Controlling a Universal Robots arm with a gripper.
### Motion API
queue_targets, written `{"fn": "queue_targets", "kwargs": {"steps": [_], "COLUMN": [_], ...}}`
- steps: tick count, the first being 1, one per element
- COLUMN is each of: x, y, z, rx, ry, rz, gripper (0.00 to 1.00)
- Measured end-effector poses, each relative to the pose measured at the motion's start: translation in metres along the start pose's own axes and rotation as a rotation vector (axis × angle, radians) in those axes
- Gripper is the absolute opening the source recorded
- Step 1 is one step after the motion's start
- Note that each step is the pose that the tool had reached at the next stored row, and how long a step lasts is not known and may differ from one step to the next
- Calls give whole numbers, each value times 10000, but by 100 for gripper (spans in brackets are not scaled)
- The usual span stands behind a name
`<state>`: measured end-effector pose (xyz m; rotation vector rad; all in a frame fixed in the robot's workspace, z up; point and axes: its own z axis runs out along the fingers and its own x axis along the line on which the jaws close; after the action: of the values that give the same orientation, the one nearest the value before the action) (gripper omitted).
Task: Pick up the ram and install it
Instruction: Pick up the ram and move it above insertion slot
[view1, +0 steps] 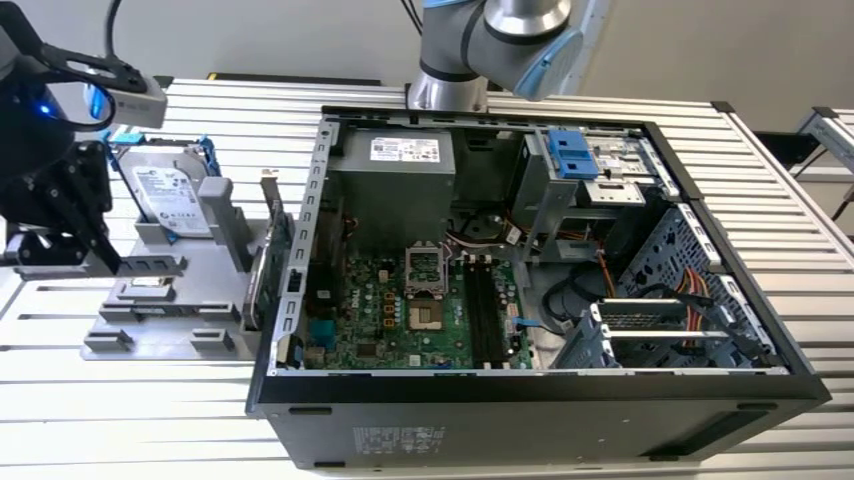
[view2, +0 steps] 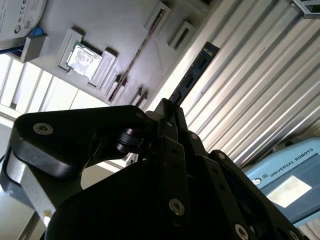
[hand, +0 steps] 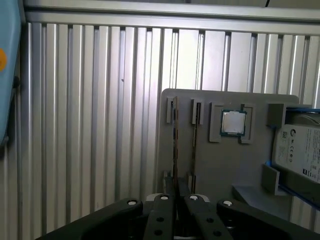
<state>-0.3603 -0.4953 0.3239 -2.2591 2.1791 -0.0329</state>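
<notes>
aluminium slatted table (view1: 134, 400) | grey tray (view1: 160, 310) beside open pc case (view1: 534, 420) | fingers (view2: 172, 145) clamped on ram (view2: 194, 70)

Silver-grey tubular arm joint (view1: 501, 30) with light-blue plastic end cap (view1: 554, 55). Matte black metal gripper (hand: 176, 199) in the first wrist view, its bar linkages pinned with silver round-head screws (hand: 132, 202). Grey box camera (view1: 127, 98) on the wrist, small blue light (view1: 47, 108), thin black cable (view1: 112, 25).
</notes>
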Motion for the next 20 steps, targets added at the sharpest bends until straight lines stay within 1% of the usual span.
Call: {"fn": "queue_targets", "kwargs": {"steps": [9,16,20], "x": [-2,-42,-53], "y": [16,15,15], "z": [-43,-61,-69], "rx": [6,21,22], "ry": [1,4,6], "rz": [98,199,250], "gripper": [0,0,0]}}
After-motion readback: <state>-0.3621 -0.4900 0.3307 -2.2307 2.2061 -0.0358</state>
